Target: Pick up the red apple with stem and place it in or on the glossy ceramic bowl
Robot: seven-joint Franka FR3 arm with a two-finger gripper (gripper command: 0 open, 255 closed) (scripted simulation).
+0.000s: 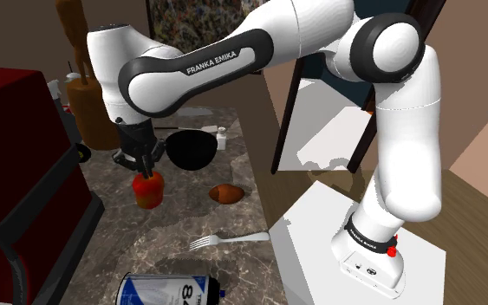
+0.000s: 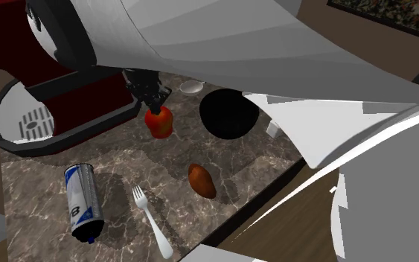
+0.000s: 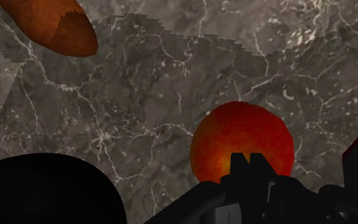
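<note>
The red apple [image 1: 149, 191] [image 2: 160, 123] [image 3: 242, 140] hangs at the tips of my black gripper [image 1: 146, 166] [image 2: 154, 104] [image 3: 248, 168], just over the marble counter [image 1: 190, 217]. The gripper is shut on the apple, pinching its upper part. Its stem is hidden by the fingers. The bowl [image 1: 190, 149] [image 2: 228, 113] [image 3: 44, 191] is black and glossy. It stands a short way off on the counter, toward the shoulder view's right of the apple.
A brown sweet potato [image 1: 225, 193] [image 2: 202, 181] [image 3: 50, 25] lies near the counter's edge. A white fork [image 1: 229, 238] [image 2: 152, 223] and a tipped blue-and-white can [image 1: 168, 290] [image 2: 81, 201] lie nearer the front. A dark red appliance [image 1: 16, 165] stands beside the apple.
</note>
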